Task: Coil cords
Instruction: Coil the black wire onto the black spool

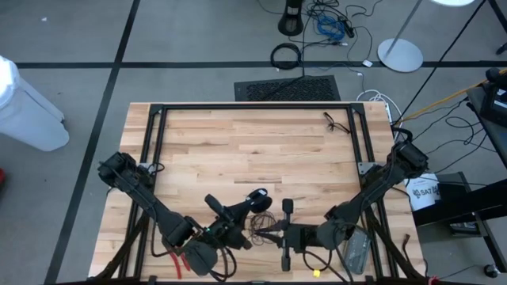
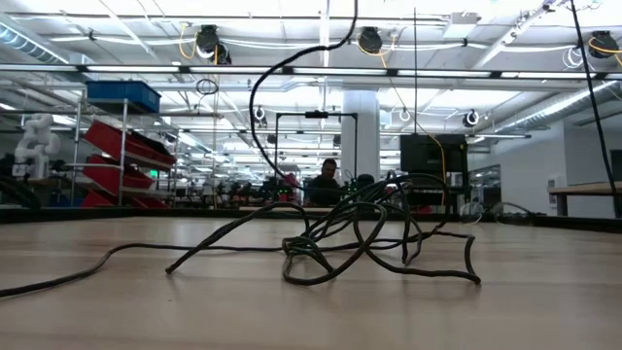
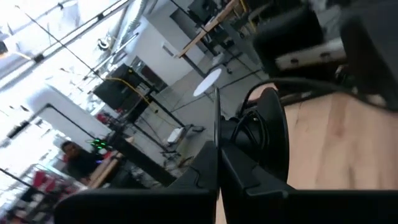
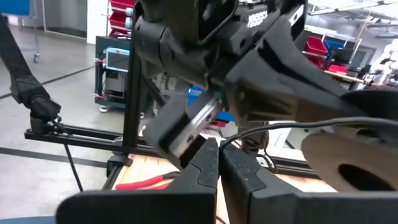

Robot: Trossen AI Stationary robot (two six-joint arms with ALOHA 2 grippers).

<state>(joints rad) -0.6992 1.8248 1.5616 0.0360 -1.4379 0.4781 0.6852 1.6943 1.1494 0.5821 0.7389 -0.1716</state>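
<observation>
My left end effector (image 1: 242, 212) and right end effector (image 1: 279, 234) are both clenched, low in the frame's middle, the left grasping a black spool by its rim, the right grasping the black cord. The cord (image 1: 261, 225) lies in a loose tangle on the counter (image 1: 238, 142) between them, down and to the right of the left one and just beside the right one. It has no clear long axis, and I judge the right arm slightly nearer.

Lying near the tabletop's near-left corner, red-handled pliers (image 1: 176, 259); resting by the near-right corner, a clear plastic bag (image 1: 356, 250); sitting on the floor beyond the far edge, a black mat (image 1: 287, 89) and a thick cable ring (image 1: 286, 55).
</observation>
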